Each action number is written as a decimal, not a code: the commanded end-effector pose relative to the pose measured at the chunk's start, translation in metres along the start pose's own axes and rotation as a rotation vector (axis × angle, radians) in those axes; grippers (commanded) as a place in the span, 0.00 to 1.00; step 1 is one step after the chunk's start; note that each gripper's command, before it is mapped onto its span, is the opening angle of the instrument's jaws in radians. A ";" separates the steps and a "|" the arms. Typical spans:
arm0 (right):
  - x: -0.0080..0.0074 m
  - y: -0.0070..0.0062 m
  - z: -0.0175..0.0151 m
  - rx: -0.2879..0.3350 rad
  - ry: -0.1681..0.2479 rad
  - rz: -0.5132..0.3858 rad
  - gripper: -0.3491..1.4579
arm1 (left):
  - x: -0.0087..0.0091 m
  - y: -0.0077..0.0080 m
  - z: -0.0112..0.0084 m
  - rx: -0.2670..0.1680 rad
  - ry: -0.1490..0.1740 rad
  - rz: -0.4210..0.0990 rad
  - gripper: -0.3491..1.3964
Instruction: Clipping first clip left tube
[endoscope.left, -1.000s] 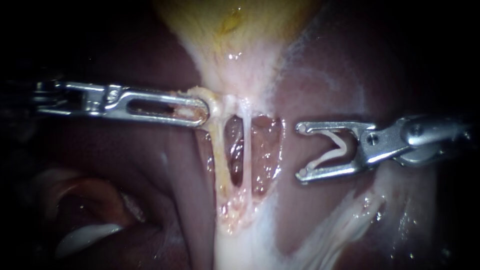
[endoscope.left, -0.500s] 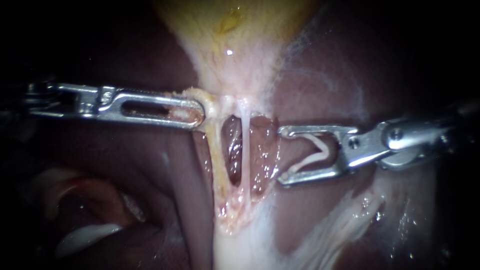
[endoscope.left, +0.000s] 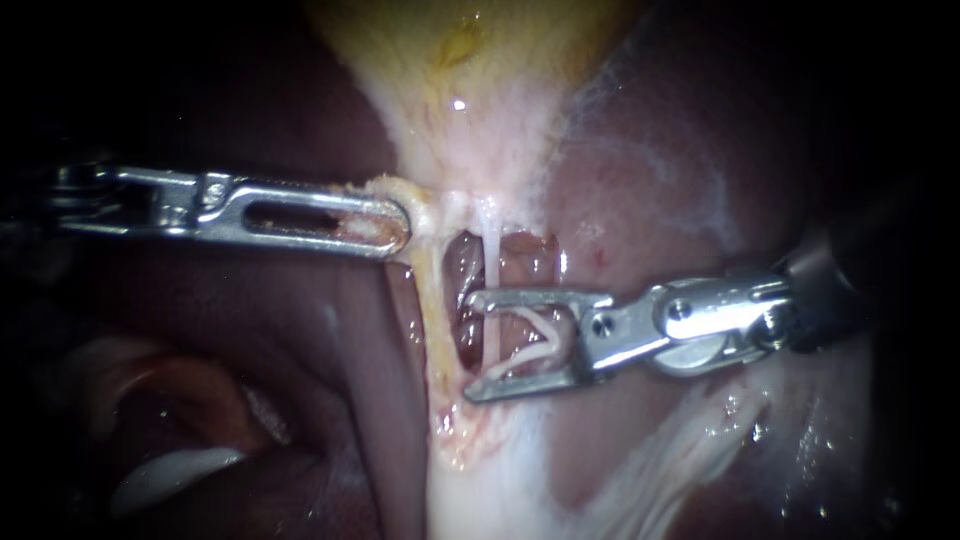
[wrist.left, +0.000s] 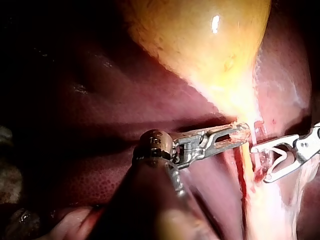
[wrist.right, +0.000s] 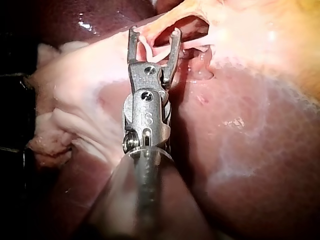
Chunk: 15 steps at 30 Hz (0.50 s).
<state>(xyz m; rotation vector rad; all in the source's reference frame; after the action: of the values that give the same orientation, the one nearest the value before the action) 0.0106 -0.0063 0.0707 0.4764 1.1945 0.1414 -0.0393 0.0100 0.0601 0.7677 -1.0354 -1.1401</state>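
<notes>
The liver (endoscope.left: 660, 170) fills most of my view, with the yellow gallbladder (endoscope.left: 470, 60) at the far side narrowing toward two tubes that run down the middle. My left instrument (endoscope.left: 400, 225) comes in from the left, and its jaws are closed on the gallbladder at the neck, holding it taut. My right instrument (endoscope.left: 470, 346) comes in from the right with its jaws spread wide, and the white clip (endoscope.left: 535, 335) sits unclosed between them, touching both.

The left tube (endoscope.left: 436, 320), the thicker yellowish one, is my target. It lies just left of the jaw tips and is not yet between them. The thin white right tube (endoscope.left: 491, 250) crosses the gap between the jaws instead.

As I judge it, the main risk is closing here, which would put the clip on the wrong tube. Pushing further left could catch both tubes in one clip. The lower jaw tip sits close to the moist tissue in the window between the tubes and could snag or tear it. If the left instrument loses its hold, the tubes would go slack and could slide out of line.
</notes>
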 end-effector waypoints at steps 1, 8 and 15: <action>-0.0003 0.0000 0.0004 0.003 -0.005 0.003 0.47 | 0.0000 0.0000 0.0000 -0.001 0.000 -0.001 0.00; -0.0020 0.0006 0.0033 0.021 -0.015 0.015 0.47 | 0.0000 0.0000 0.0000 -0.001 0.000 -0.001 0.00; -0.0016 -0.0001 0.0053 0.099 -0.009 0.055 0.46 | -0.0001 0.0000 0.0000 -0.001 0.000 -0.001 0.00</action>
<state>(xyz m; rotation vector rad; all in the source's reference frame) 0.0152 -0.0086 0.0734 0.6148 1.1877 0.1278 -0.0393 0.0100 0.0601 0.7678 -1.0351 -1.1410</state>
